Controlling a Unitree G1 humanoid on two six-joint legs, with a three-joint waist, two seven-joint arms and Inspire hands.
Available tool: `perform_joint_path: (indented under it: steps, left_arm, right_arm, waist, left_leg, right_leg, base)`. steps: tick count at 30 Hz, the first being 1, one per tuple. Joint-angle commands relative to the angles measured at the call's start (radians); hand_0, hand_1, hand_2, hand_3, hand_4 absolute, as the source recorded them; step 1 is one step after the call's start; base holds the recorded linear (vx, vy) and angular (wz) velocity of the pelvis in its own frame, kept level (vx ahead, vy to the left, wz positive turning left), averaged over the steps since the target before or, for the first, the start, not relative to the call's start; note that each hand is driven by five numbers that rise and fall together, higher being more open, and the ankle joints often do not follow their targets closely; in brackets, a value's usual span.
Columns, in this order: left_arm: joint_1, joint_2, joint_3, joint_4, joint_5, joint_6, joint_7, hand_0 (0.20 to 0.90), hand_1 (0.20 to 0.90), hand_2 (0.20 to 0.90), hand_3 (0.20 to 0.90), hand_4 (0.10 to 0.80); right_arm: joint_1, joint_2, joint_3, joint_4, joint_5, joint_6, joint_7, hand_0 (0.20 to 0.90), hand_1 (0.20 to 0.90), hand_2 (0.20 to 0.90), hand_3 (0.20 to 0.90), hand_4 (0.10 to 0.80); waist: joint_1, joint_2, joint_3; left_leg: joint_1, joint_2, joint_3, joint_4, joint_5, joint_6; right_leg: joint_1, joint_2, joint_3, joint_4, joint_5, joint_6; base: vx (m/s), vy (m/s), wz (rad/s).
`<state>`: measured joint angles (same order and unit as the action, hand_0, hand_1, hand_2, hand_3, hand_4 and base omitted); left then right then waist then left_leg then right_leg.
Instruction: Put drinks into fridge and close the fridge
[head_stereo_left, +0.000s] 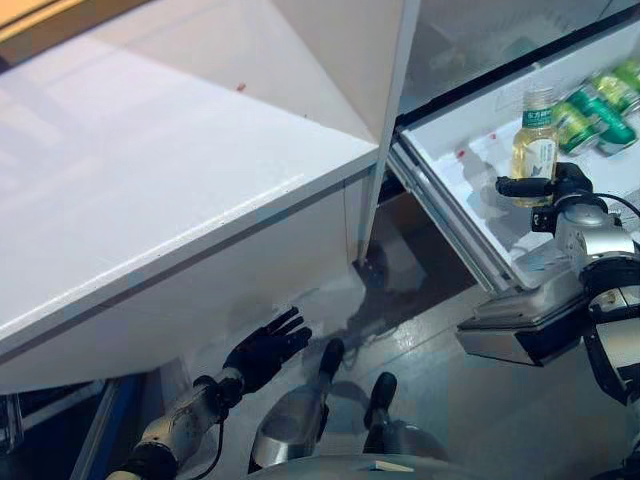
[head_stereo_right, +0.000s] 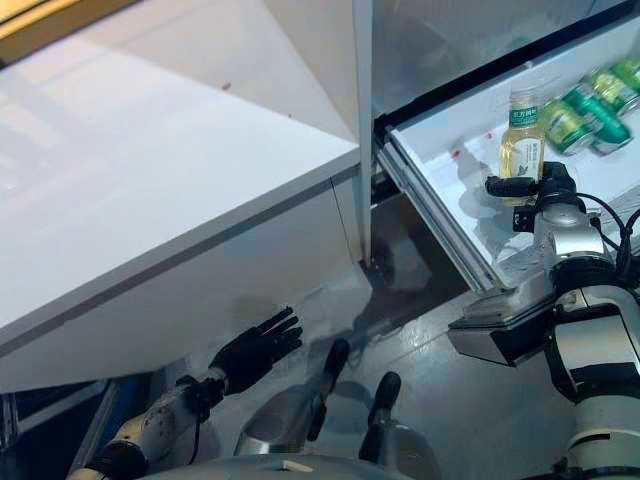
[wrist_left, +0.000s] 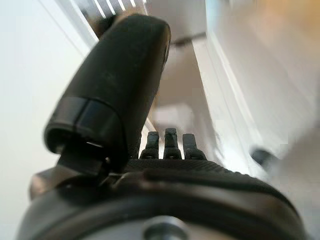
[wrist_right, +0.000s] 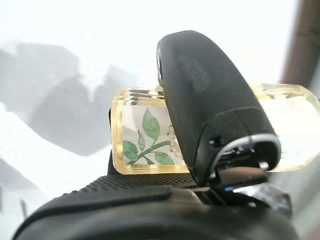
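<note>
The yellow-tea bottle (head_stereo_left: 535, 148) lies on its side in the right hand (head_stereo_left: 548, 186), whose fingers and thumb are clamped round its lower body; the right wrist view shows the thumb across its leaf-printed label. The bottle is over the white pulled-out fridge drawer, and whether it already rests in the drawer cannot be told.

Judging by this, the task is partway through: this drink is at the point of being set down, it has not been let go, and the fridge stands open, so release and closing are still to come.

Green cans (head_stereo_left: 600, 105) already lie in the same drawer, just beyond the bottle on its far side. Further from the bottle, a white cabinet stands. The left hand (head_stereo_left: 266, 350) hangs low beside that cabinet, well apart from the bottle, its fingers straight and spread, holding nothing.
</note>
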<state>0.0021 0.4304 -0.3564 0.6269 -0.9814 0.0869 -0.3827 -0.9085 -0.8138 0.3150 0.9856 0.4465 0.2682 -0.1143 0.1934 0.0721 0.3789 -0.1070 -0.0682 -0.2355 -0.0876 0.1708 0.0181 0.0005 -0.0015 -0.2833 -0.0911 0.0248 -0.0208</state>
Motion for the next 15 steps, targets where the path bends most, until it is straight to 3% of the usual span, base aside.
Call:
perform_joint_path:
  steps: [1,7,15]
  left_arm:
    - [-0.026,-0.001,0.012,0.006,0.072,-0.118,0.028,0.900,0.900,0.900,0.900,0.800]
    - [-0.065,-0.030,0.058,0.171,0.166,-0.156,0.153,0.900,0.900,0.900,0.900,0.800]
    - [-0.099,-0.038,0.109,0.295,0.181,-0.112,0.182,0.900,0.900,0.900,0.900,0.800]
  right_arm:
    - [-0.225,-0.151,0.083,-0.067,-0.034,-0.054,0.031,0.300,0.300,0.300,0.200,0.100]
    - [-0.267,-0.140,0.127,-0.009,-0.097,-0.007,0.108,0.300,0.300,0.300,0.200,0.100]
    - [-0.347,-0.125,0.233,0.066,-0.275,0.053,0.265,0.300,0.300,0.300,0.200,0.100]
  waist:
    - [0.006,-0.052,-0.034]
    - [0.005,-0.054,0.009]
    - [-0.004,-0.054,0.028]
  left_leg:
    - [0.018,0.035,0.051,0.012,-0.098,-0.017]
    - [-0.018,0.034,0.064,0.012,-0.092,-0.017]
    - [-0.041,0.032,0.097,0.015,-0.088,-0.021]
  right_leg:
    - [-0.068,-0.059,0.080,0.111,-0.010,0.042]
    - [-0.107,-0.062,0.085,0.111,0.001,0.045]
    - [-0.137,-0.059,0.096,0.106,0.012,0.043]
  base:
    - [-0.055,-0.013,-0.03]
    - [-0.046,-0.015,-0.05]
    - [-0.023,0.007,-0.10]
